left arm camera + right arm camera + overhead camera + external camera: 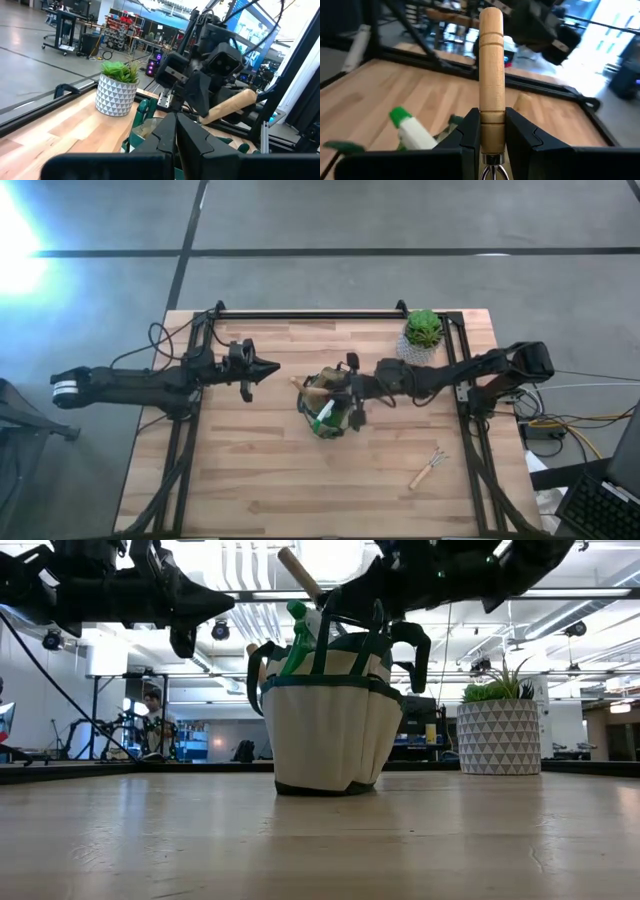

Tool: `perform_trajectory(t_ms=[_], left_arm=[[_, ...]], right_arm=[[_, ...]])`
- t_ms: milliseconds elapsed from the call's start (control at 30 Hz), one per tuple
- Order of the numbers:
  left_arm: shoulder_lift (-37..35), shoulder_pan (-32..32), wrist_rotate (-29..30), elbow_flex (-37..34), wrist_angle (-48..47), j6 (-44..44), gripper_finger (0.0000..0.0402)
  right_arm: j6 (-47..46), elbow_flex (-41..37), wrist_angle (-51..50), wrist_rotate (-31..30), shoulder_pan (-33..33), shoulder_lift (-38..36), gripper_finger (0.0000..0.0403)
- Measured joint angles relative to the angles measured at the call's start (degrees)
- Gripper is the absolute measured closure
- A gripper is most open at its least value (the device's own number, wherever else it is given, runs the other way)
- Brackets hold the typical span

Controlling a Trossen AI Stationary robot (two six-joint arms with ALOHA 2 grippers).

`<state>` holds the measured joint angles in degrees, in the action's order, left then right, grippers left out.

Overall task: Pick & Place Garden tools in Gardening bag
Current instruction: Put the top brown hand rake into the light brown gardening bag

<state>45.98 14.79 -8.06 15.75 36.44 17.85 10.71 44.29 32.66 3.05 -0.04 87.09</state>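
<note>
The beige gardening bag (330, 412) with dark green trim stands on its base at the table's middle; it also shows in the low view (330, 720). A green-topped spray bottle (298, 640) sticks out of it. My right gripper (338, 388) is above the bag, shut on a wooden-handled tool (491, 65). The tool's handle slants up toward the table's left (300, 575). Its metal end is partly hidden. My left gripper (270, 367) is shut and empty, in the air left of the bag. A wooden-handled fork (428, 469) lies flat on the table at the near right. My right gripper pinches the wooden handle between its two fingers at the end next to the metal part (492, 131). The fingers come from the table's right, above the bag. The handle's free end (491, 15) reaches out past the fingertips. The tool is tilted, and its metal end is partly hidden below the gripper.
A green plant in a white patterned pot (422, 335) stands at the far right. Black frame rails (300, 314) run along the table's far, left and right edges. Bare wood (280, 480) lies between the bag and the near edge.
</note>
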Motion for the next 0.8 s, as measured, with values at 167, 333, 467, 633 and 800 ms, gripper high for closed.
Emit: perform_trajectory(t_ms=[167, 333, 467, 633, 800], left_arm=[[0.02, 0.0, -0.02, -0.02, -0.04, -0.02, 0.0385], [0.02, 0.0, -0.02, -0.01, -0.08, -0.02, 0.0385], [0.02, 0.0, -0.02, -0.02, -0.08, -0.04, 0.0385], [0.02, 0.0, -0.02, -0.01, -0.06, -0.41, 0.0385], [0.02, 0.0, -0.02, -0.02, -0.07, -0.42, 0.0385]], right_arm=[[1.46, 0.28, -3.36, 9.5, -4.3, -0.14, 0.0356], [2.2, 1.42, -6.19, 19.7, -9.1, -0.09, 0.0356], [4.7, 4.35, -12.14, 25.5, -11.68, 0.0, 0.0356], [12.83, 11.86, -27.31, 27.1, -12.0, 0.5, 0.0356], [18.92, 20.04, -40.88, 27.65, -12.01, 2.39, 0.0356]])
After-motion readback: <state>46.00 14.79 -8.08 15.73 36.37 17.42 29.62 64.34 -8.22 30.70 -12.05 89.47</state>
